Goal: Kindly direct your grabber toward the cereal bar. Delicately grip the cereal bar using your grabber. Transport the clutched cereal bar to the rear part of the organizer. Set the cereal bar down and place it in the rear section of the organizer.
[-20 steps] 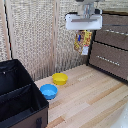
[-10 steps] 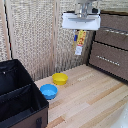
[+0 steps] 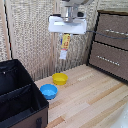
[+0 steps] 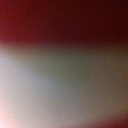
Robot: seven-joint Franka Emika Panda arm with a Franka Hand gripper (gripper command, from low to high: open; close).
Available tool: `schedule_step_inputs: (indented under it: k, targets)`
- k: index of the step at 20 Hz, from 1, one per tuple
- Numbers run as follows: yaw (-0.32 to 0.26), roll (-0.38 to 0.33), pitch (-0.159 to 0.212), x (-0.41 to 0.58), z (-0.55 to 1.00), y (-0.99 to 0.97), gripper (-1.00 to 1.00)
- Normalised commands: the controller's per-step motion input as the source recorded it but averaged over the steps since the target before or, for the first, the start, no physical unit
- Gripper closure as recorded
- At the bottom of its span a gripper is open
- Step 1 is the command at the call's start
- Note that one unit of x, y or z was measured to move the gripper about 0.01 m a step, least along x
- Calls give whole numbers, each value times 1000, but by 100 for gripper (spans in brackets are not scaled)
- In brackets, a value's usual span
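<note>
My grabber (image 3: 65, 36) hangs high over the wooden floor, its white block head above the bowls. It is shut on the cereal bar (image 3: 64, 45), an orange, red and yellow packet that dangles upright below the fingers. The organizer (image 3: 17, 95), a large black fabric box with inner dividers, stands at the exterior view's left; the bar is well above it and to its right. The wrist view is a blur of dark red and grey and shows nothing distinct.
A yellow bowl (image 3: 60, 78) and a blue bowl (image 3: 48, 91) sit on the floor just right of the organizer. A brown wooden drawer chest (image 3: 110, 45) stands at the exterior view's right. A ribbed curtain wall is behind.
The grabber has moved toward the exterior view's left with the cereal bar held in it, away from the drawer chest and closer to above the bowls.
</note>
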Motion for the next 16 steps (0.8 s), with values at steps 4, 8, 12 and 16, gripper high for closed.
schedule_step_inputs:
  k: [4,8,12,16]
  targets:
    - [-146,-51,-5,47,239,746,100]
    - [-174,-57,-22,9,467,649,100]
    - [-175,-24,-21,0,456,656,100]
    - [-235,-9,-35,0,448,490,100]
